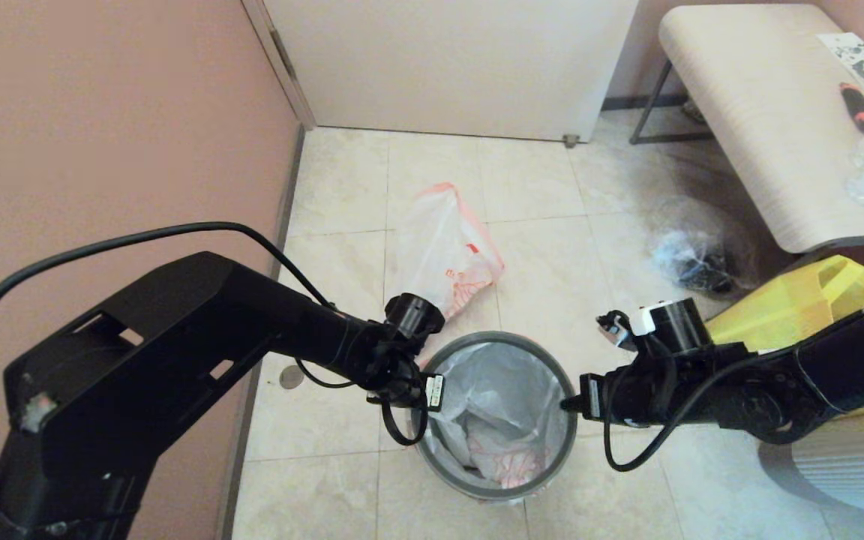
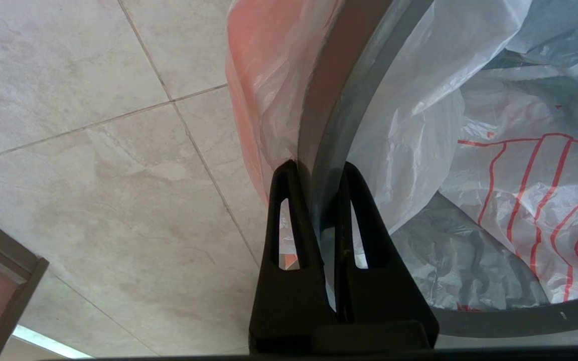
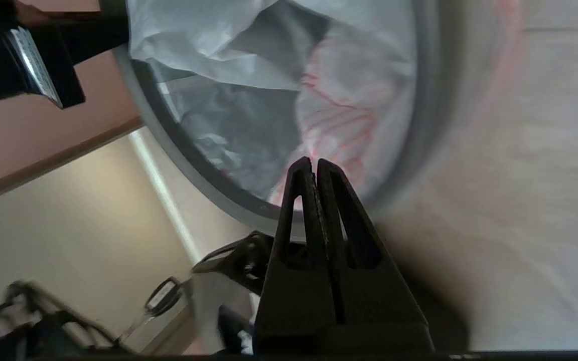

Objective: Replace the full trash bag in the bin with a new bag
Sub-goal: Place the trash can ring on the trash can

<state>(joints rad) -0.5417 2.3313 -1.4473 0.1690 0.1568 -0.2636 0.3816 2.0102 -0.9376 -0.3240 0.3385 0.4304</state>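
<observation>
Straddling the bin (image 1: 493,480) on the floor, the left pincer (image 2: 319,168) was clamped on the grey ring rim (image 2: 341,115) at the bin's left side, while the right pincer (image 3: 313,165), fingers together, sat at the opposite side, nipping nothing visible. One new bag (image 1: 503,409) lay slack inside. Beyond lay one full trash bag (image 1: 443,251), nearer the right arm.

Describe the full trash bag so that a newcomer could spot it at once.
Start at the white door and look down the tiled floor. The full trash bag lies near the bench: clear, with dark lumps, unlike the whitish plastic, pink-orange at its rim, just beyond the bin.
</observation>
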